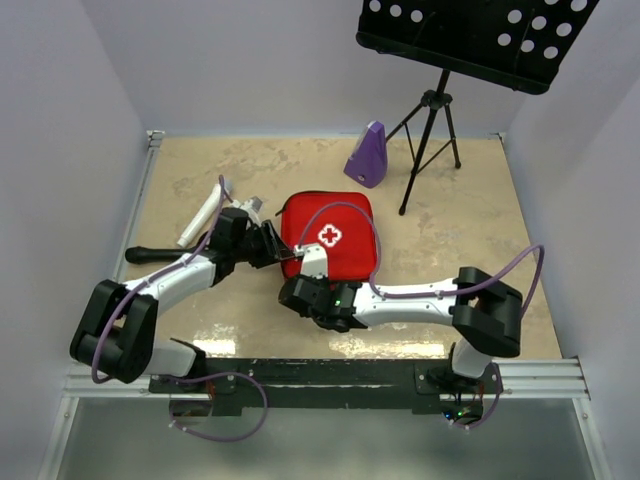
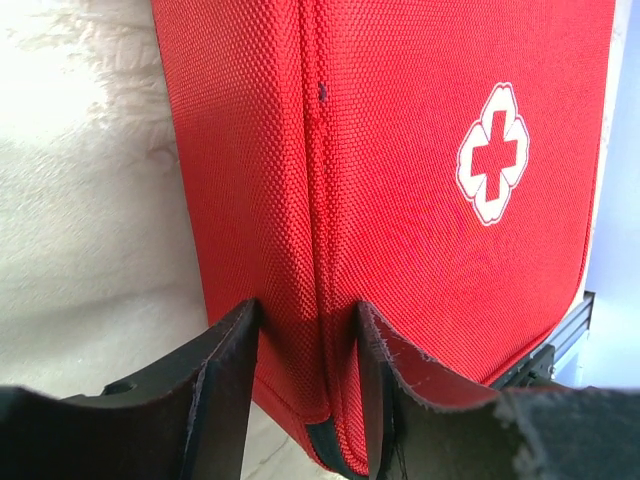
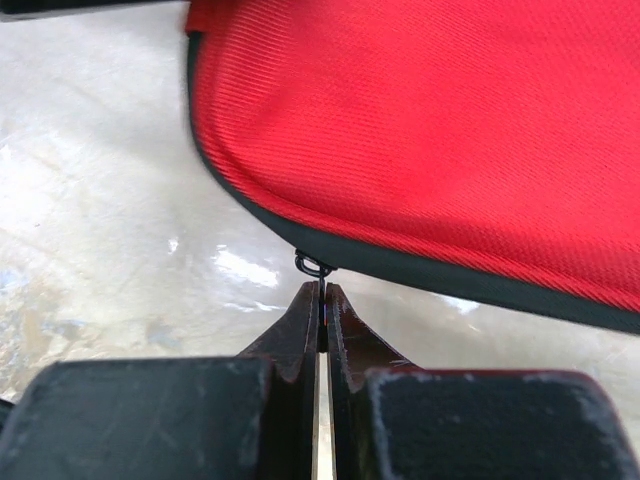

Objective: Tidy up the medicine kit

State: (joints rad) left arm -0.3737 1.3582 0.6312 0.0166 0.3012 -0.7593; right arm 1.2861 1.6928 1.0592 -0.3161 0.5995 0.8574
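Lying flat at the centre of the tabletop (image 1: 480, 220), the medicine kit (image 1: 345, 215) sat with its lid down, apparently at the zipping stage. The left pincer (image 2: 306, 320) clamped the case's 9 o'clock edge, jaws half-spread around the fabric. The right pincer (image 3: 320, 295), pressed narrow, pinched the zip pull (image 3: 313, 266) at 6 o'clock. A white tube (image 1: 203, 215) and a black-handled tool (image 1: 150, 254) lay outside at 10 o'clock, possibly still unpacked. A purple metronome (image 1: 368, 155) and a music stand (image 1: 470, 40) stood at 1 o'clock, clear of both arms.
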